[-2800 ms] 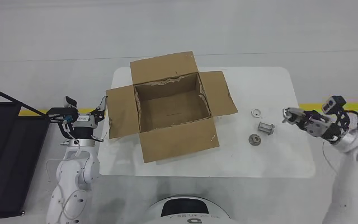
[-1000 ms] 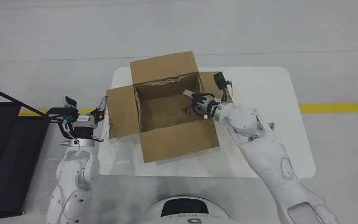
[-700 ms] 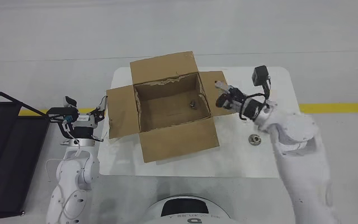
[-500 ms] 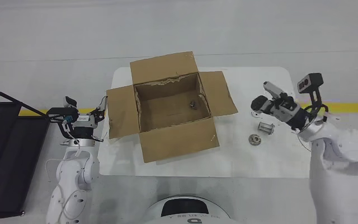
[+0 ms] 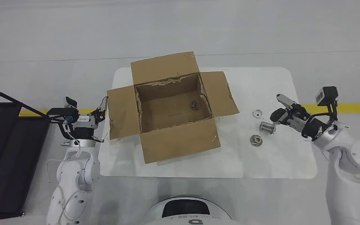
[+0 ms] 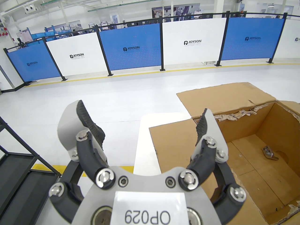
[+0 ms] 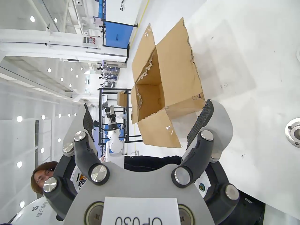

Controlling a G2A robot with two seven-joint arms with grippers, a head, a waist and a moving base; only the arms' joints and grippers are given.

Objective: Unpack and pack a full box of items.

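An open cardboard box [image 5: 179,142] [image 6: 174,146] [image 7: 174,71] is set on the left half of the white surface [image 5: 270,164] [image 7: 257,71], with all four flaps folded outward. A small metal bracket [image 5: 195,104] [image 6: 269,152] is seen lying on the box floor, close to the right wall.

Three metal parts are laid out on the surface to the right of the box, apart from one another. They are a shallow ring [image 5: 257,113] farthest away, a short spool [image 5: 268,129] on its side in the middle, and a round flange [image 5: 256,140] nearest.

The right arm [image 5: 316,127] is held over the right edge of the surface. Its jaws are spread wide, with nothing between them, and are pointed toward the ring and spool, just to the right of the two parts.

The left arm [image 5: 73,118] is held off the left edge of the surface, beside the box's left flap. Its jaws are likewise opened wide and nothing is gripped.

A black rack [image 5: 12,153] is seen on the floor at far left.
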